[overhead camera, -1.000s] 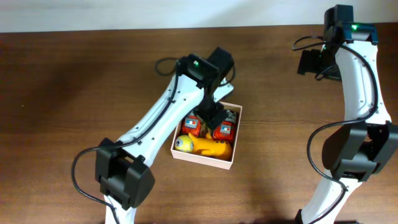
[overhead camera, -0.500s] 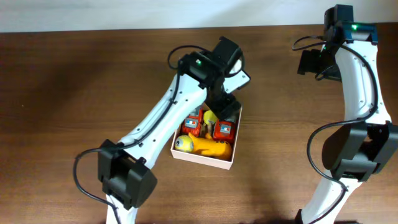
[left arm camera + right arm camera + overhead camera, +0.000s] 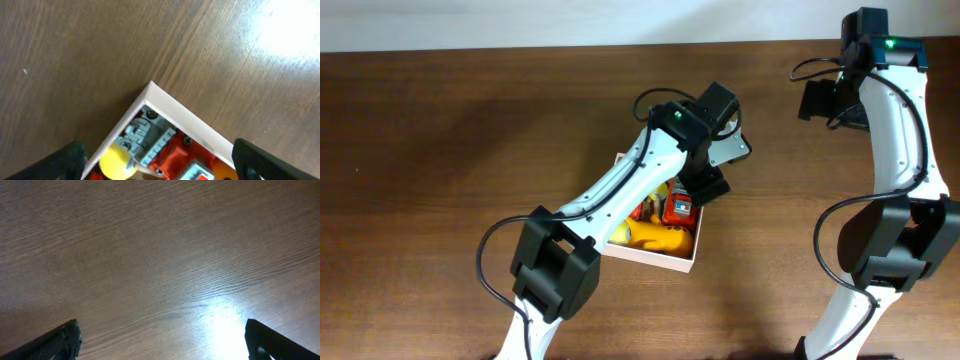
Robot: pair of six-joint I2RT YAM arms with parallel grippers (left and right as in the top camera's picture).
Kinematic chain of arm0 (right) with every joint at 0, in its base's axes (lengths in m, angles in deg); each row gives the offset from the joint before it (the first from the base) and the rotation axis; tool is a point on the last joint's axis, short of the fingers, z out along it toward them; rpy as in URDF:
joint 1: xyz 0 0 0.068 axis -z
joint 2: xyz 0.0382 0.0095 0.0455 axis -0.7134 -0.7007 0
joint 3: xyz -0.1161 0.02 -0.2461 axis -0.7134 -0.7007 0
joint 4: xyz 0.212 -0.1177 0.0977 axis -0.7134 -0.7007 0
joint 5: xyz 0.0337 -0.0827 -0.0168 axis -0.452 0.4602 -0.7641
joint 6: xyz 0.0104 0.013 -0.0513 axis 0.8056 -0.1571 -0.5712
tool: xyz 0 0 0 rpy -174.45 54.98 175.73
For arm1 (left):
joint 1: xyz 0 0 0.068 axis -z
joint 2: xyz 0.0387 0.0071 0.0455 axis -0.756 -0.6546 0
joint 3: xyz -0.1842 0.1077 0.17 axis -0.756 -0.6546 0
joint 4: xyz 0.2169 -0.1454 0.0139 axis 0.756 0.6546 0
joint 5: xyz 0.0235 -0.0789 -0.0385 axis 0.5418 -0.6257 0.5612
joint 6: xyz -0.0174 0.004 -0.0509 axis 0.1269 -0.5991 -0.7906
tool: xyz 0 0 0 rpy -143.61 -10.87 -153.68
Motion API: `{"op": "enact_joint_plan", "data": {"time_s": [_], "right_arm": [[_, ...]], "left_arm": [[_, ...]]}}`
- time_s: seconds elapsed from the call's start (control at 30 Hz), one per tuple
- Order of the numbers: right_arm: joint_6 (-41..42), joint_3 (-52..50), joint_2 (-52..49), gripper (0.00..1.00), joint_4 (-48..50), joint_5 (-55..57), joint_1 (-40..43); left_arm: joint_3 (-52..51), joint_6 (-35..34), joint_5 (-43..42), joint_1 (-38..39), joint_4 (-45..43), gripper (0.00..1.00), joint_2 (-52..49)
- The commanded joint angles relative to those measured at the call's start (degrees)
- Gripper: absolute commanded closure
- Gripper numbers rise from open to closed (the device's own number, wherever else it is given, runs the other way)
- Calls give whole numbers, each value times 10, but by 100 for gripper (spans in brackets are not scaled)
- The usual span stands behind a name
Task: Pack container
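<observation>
The container [image 3: 650, 258] is a shallow white-walled box at the table's middle. It holds red-and-grey toys [image 3: 680, 208], a yellow ball [image 3: 620, 234] and an orange toy [image 3: 665, 240]. My left gripper [image 3: 705, 185] hangs open and empty over the box's far right corner. In the left wrist view that corner [image 3: 150, 90] shows with a grey-and-red toy [image 3: 160, 145] and a yellow ball [image 3: 116, 161] between my spread fingers [image 3: 160, 172]. My right gripper [image 3: 820, 100] is open and empty over bare wood at the far right; its fingers [image 3: 160, 345] frame only table.
The dark wooden table [image 3: 440, 160] ends at a pale wall along the top edge. My left arm [image 3: 610, 195] lies across the container's left half. My right arm [image 3: 900, 150] stands along the right edge.
My left gripper has swung right toward the container's far right corner, empty. The toys stay in the box. My right arm has not moved.
</observation>
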Motion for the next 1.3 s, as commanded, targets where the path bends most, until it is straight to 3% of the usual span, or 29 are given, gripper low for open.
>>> {"op": "enact_joint_plan", "data": {"time_s": [0.0, 0.4, 0.8, 0.83, 1.27], "right_arm": [[2, -2, -2, 2, 1, -1, -2], [2, -2, -2, 1, 1, -1, -2], [2, -2, -2, 1, 1, -1, -2], [2, -2, -2, 1, 1, -1, -2], [2, -2, -2, 1, 1, -1, -2]], "left_arm": [[5, 11, -11, -2, -1, 5, 3], [4, -15, -53, -2, -13, 10, 2], [5, -247, -12, -2, -19, 46, 1], [5, -278, -12, -2, -20, 47, -1], [3, -377, 1, -2, -16, 47, -5]]}}
